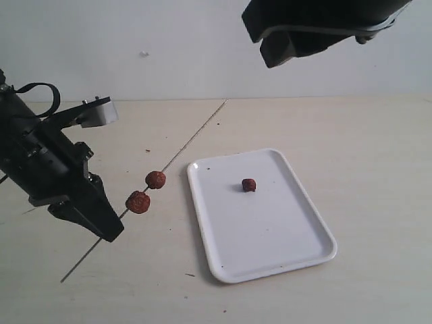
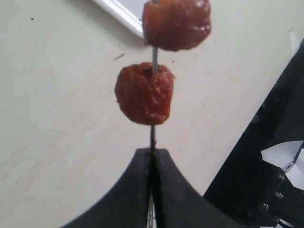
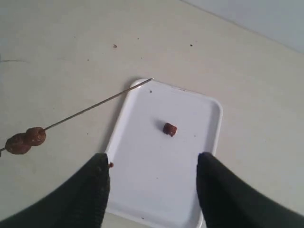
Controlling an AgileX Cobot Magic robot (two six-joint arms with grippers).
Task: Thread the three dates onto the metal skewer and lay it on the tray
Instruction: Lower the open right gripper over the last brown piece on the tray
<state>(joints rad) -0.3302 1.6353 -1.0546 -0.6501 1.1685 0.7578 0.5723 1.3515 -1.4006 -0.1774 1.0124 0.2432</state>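
Skewer axis: metal skewer (image 1: 192, 138) runs diagonally left of the tray (image 1: 270, 236), clamped by the closed left tool (image 1: 108, 229), free tip pointing away. Two dates (image 1: 156, 179) sit threaded beside that tool; third date (image 1: 249, 184) lies on the tray. Right tool (image 3: 152, 164) hangs spread and empty above the surface (image 1: 371, 169).

Left gripper (image 2: 152, 153): black. Nearest date (image 2: 144, 93) beyond its jaws: dark reddish-brown, pale-flecked; second date (image 2: 176, 23) likewise. Metal skewer (image 1: 192, 138): grey. Right gripper (image 3: 152, 161): black. Third date (image 3: 169, 128), on the tray: reddish-brown. Tray (image 1: 270, 250): plain white. Table (image 1: 371, 148): beige, dark-specked.
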